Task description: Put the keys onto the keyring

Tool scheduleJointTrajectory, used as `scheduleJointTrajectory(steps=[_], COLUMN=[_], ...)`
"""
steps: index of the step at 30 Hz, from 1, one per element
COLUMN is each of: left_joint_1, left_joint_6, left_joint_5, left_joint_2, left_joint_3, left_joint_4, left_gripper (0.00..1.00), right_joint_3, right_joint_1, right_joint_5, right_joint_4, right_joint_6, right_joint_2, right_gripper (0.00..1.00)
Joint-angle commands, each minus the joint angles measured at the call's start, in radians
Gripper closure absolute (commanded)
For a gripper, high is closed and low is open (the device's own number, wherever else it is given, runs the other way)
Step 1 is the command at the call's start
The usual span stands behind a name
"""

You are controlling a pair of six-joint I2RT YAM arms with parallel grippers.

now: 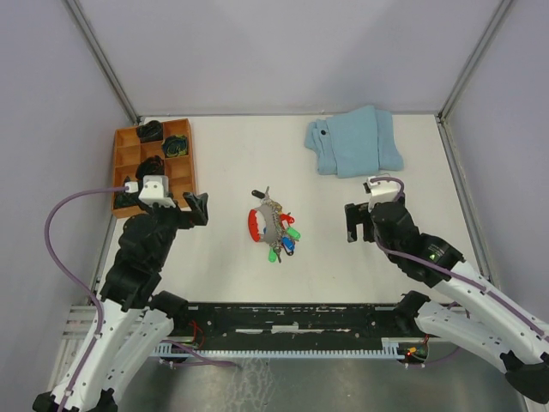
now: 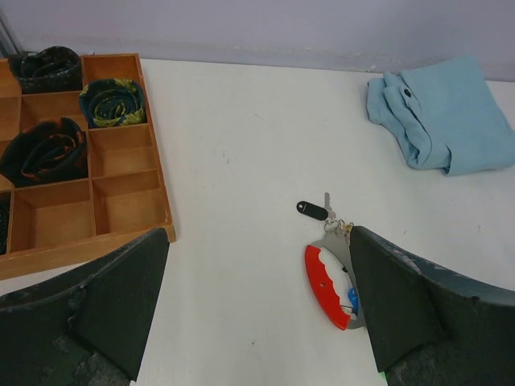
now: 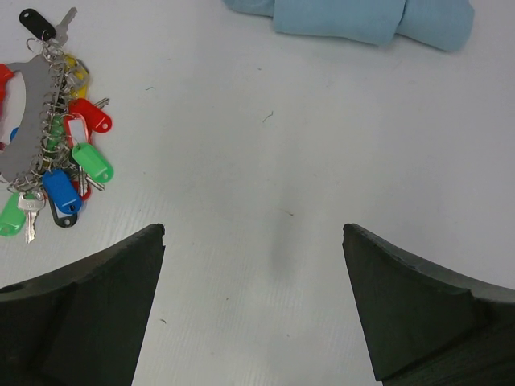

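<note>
On the far left of the white table sits a brown wooden tray with many little boxes. Some boxes hold dark rolled lumps. The left claw hangs over the near corner of that tray, well above the table. Its two black fingers are spread wide apart and hold nothing.

In the middle of the table lies the keyring — a curved loop, red on one side and grey on the other. The keys lie in a bunch tight against its grey side, with blue, green, red and yellow heads. One key with a black head sticks out at the far end. Both claws are well away from the bunch.

On the right, the right claw hangs over bare table — wide open too, with nothing between its fingers. Behind it, near the back edge, lies a folded light-blue cloth.
</note>
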Motion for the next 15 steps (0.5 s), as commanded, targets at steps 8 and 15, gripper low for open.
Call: scheduleJointTrajectory(steps=[8, 15], left_joint_1=[0.026, 0.028], left_joint_6=[0.053, 0.054], left_joint_5=[0.039, 0.044], left_joint_2=[0.028, 0.041], left_joint_3=[0.004, 0.004], left_joint_4=[0.024, 0.029], left_gripper=[0.01, 0.01], right_joint_3=[0.012, 0.008], right_joint_1=[0.0, 0.0], right_joint_5=[-0.065, -0.027], right_joint_4=[0.062, 0.074], right_joint_6=[-0.058, -0.075], right_joint_2=[0.013, -0.005], right_gripper=[0.0, 0.0])
